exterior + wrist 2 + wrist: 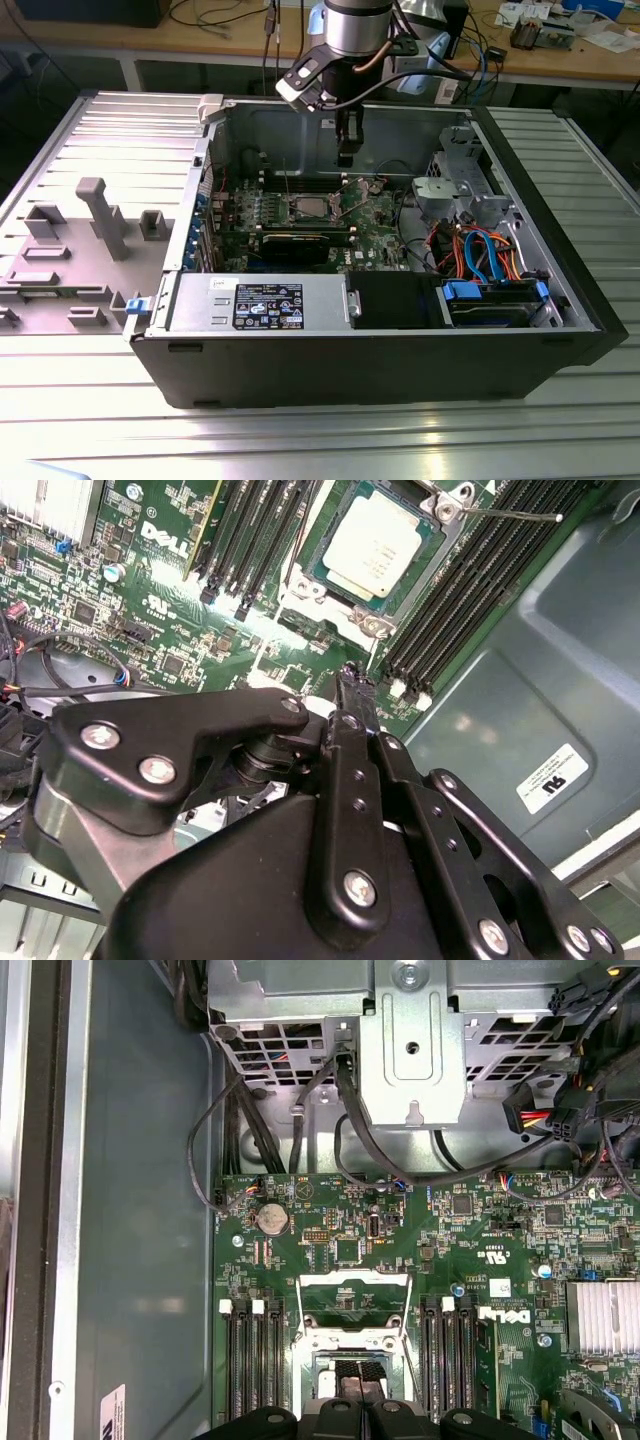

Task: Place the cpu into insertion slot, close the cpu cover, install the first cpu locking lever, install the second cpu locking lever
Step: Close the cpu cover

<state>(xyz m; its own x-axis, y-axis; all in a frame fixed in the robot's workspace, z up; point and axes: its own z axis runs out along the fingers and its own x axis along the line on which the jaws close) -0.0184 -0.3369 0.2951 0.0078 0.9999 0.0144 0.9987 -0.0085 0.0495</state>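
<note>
The cpu (378,545), a small square chip with a dull silver top, lies flat in the insertion slot (405,592) on the green motherboard, near the middle of the open case (310,208). The cpu cover (355,1282), a thin silvery frame, stands raised at the slot's edge. A thin locking lever (505,513) sticks out beside the slot. My gripper (350,672) hangs above the board just beside the slot, fingers shut with nothing between them. It also appears in the exterior view (346,158) and in the first wrist view (355,1392).
Long black memory slots (460,590) flank the socket on both sides. A metal drive cage (415,1040) with black cables and a coin cell (271,1219) lie beyond the socket. The black labelled power supply (268,304) lines the case front. Grey fixtures (100,215) stand at the exterior view's left.
</note>
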